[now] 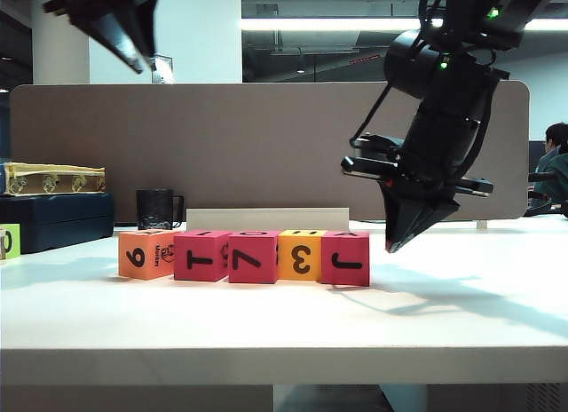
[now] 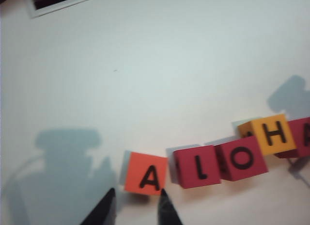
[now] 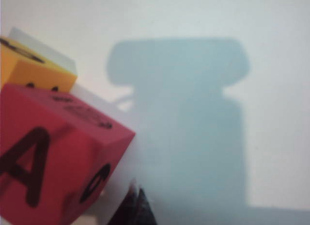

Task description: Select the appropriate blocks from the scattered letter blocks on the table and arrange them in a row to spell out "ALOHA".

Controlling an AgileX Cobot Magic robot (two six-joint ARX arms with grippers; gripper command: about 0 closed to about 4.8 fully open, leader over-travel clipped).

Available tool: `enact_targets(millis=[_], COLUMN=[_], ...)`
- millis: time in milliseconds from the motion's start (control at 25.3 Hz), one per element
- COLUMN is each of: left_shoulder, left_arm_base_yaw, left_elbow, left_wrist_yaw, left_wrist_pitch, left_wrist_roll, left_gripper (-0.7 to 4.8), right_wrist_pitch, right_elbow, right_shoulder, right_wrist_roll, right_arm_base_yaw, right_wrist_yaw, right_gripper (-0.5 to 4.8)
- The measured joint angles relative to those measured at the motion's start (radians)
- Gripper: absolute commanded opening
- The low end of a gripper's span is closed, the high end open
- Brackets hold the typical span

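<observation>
Already near done, by the look of it.

Ext view: five blocks in a row mid-desk (image 1: 266, 314): orange block (image 1: 145, 254), three pink-red, yellow block (image 1: 300, 255) fourth. Sides facing this cam read 6, T, 7, 3, J. Middle three touch side to side; last pink-red block (image 1: 345, 257) touches the yellow. Right pincer (image 1: 397, 239) hangs tip-down just beside the row's right end, tips apart from the block and just above the desk; jaws look pinched, nothing in them. Left pincer (image 1: 135, 55) high at upper left, well clear of the row. Black mug (image 1: 156, 208) and grey-brown divider (image 1: 266, 146) behind.

L wrist view: top faces read A, L, O, H, then part of a last letter at frame edge. Row bows slightly, small gap after orange A. Left pincer (image 2: 135, 205) tips narrowly parted, empty, above the desk near the orange block.

R wrist view: end block (image 3: 53, 162) shows A on top, yellow behind it. Right pincer (image 3: 136, 200) tips together, gripping nothing.

Judgement: spelling complete; only tidying the line and pulling arms back left.
</observation>
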Motion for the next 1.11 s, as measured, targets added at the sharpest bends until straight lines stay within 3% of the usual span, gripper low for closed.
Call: enact_targets(millis=[158, 317, 554, 633, 831, 911, 1109], left_shoulder=[0.001, 0.031, 0.147, 0.226, 0.303, 0.321, 0.333], left_arm_base_yaw=[0.056, 0.116, 0.114, 0.115, 0.129, 0.139, 0.151], left_elbow=[0.000, -0.001, -0.002, -0.003, -0.003, -0.003, -0.003], left_wrist_yaw=[-0.003, -0.004, -0.006, -0.007, -0.023, -0.030, -0.038], left_wrist_pitch=[-0.013, -0.010, -0.005, -0.002, -0.002, -0.003, -0.001], left_wrist_roll=[0.002, 0.004, 0.026, 0.045, 0.047, 0.047, 0.076], left_gripper=[0.16, -0.06, -0.06, -0.06, -0.06, -0.06, -0.06], right_wrist_pitch=[-0.084, -0.203, -0.249, -0.278, -0.306, -0.323, -0.357], right_elbow=[0.050, 0.137, 0.161, 0.176, 0.218, 0.241, 0.310], right_shoulder=[0.000, -0.035, -0.089, -0.118, -0.138, -0.139, -0.139], right_wrist_roll=[-0.002, -0.021, -0.023, -0.024, -0.030, -0.040, -0.047], right_arm_base_yaw=[0.003, 0.007, 0.038, 0.095, 0.204, 0.246, 0.314], right_wrist_yaw=[-0.008, -0.018, -0.110, -0.158, -0.159, -0.137, 0.032], right_gripper=[-0.04, -0.04, -0.04, -0.04, -0.04, -0.04, -0.04])
